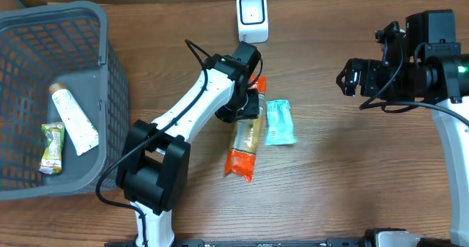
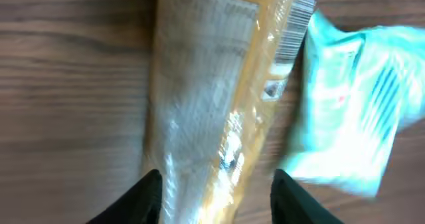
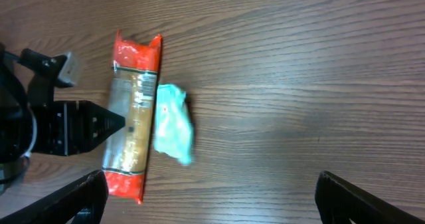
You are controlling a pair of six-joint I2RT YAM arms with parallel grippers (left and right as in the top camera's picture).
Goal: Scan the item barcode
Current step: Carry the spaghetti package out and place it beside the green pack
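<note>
1. Two items lie on the table (image 1: 344, 174) below the white scanner (image 1: 251, 17): an orange snack pack (image 1: 245, 141) and a teal packet (image 1: 279, 122) just beside it, their edges seemingly touching.
2. Left gripper (image 2: 218, 187): the pincer is released, with its fingers above the middle of the orange snack pack. One finger sits near the pack's edge and the other stands clear of it. The pack rests flat on the wood and nothing is clamped.
3. Barcode (image 2: 297, 24): it is visible in the left wrist view along the pack's long edge on the teal packet's side, facing roughly upward (blurred, bars only just legible).
4. Right gripper (image 1: 350, 77): its jaws are spread wide and empty, and it hovers well apart from both items at the far right.
5. Basket (image 1: 102, 56) at the left holds a white tube (image 1: 73, 119) and a small green packet (image 1: 53, 148) (likely the items already dealt with, though that is my reading only).
6. Progress, as judged:
   - The pack is not at the scanner, is not lifted, and its code is not turned toward the scanner's face.
   - Whether its scan is done cannot be told from here.
   - The teal packet looks just let go, but at least one item seems left.
</note>
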